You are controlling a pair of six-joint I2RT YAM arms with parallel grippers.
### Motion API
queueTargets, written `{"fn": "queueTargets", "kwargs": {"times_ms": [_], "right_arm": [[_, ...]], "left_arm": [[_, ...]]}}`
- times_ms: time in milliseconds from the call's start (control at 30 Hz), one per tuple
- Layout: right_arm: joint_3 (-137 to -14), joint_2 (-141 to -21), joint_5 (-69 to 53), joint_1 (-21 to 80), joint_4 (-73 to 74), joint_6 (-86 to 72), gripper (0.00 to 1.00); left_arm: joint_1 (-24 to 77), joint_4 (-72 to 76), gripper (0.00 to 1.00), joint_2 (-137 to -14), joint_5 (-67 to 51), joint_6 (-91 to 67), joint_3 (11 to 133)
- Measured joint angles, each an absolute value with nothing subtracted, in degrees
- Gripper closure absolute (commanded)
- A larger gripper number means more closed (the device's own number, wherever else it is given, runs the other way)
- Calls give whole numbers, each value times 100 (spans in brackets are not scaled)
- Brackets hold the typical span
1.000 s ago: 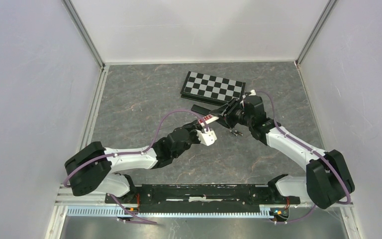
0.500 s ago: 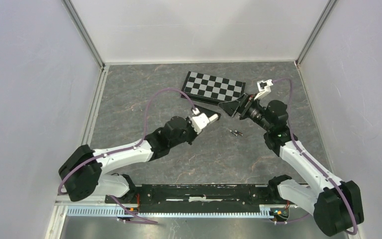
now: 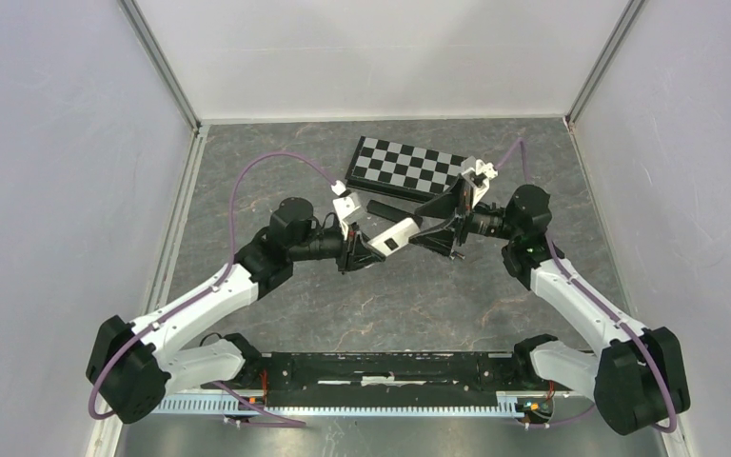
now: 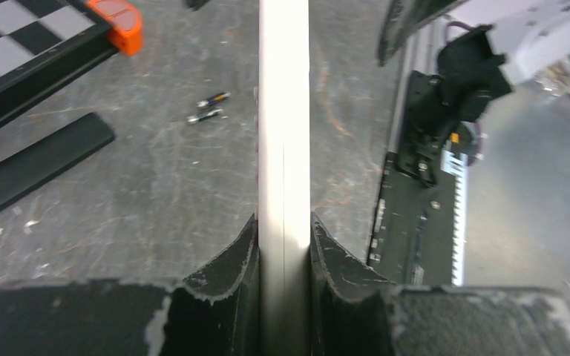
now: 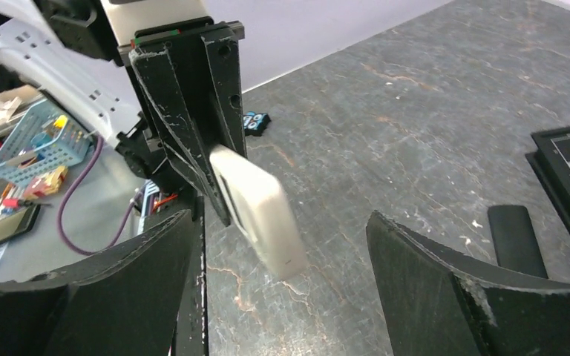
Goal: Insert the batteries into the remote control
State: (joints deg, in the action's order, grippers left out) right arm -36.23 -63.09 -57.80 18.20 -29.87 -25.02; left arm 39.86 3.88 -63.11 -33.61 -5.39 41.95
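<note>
My left gripper (image 4: 283, 226) is shut on a slim white remote (image 4: 283, 111), which sticks out edge-on from between its jaws. In the top view the left gripper (image 3: 362, 249) holds the remote (image 3: 395, 236) above the table, pointing right. My right gripper (image 3: 435, 228) is open and faces the remote's free end. In the right wrist view the remote (image 5: 256, 211) hangs between the wide-apart fingers (image 5: 119, 297), not touching them. Two small batteries (image 4: 209, 107) lie side by side on the table beyond the remote; the top view mostly hides them under the right gripper.
A folded chessboard (image 3: 409, 164) lies at the back, with an orange clasp (image 4: 119, 18) at its corner. A slim black bar (image 3: 390, 207) lies in front of it, also in the left wrist view (image 4: 37, 159). White walls enclose the grey table.
The left arm swung outward and turned the white remote toward the right arm. The right gripper rose near the chessboard and now faces the remote's end.
</note>
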Motion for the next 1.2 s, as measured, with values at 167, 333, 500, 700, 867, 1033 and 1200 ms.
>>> {"fn": "queueTargets", "kwargs": {"times_ms": [167,333,500,700,867,1033,1200], "right_arm": [[-3780,-6442,-6206,1885,-3216,-2453,25],[-3905,-6576,-6523,2163,-3317,-2458,45],[-3962,-6622,-6864,2314,-3363,-2574,79],[-3879,-6777,-7050,2344,-4971,-4191,100],[-3881,-7330,-6941,2364,-7387,-6869,100],[-3988,-7959,-6458,2438,-7996,-8399,100],[-3942,-7636,-5819,2438,-7776,-7743,100]], "left_arm": [[3959,-82,95,-6257,-4158,-534,4486],[3944,-283,96,-6257,-4674,-537,4630],[3903,-484,86,-6257,-4829,-532,4692],[3874,-384,46,-6064,-4967,-633,4744],[3879,148,11,-5835,-4969,-1116,4775],[3874,961,5,-5839,-4451,-1927,4718],[3861,1767,6,-5839,-3588,-2934,4525]]}}
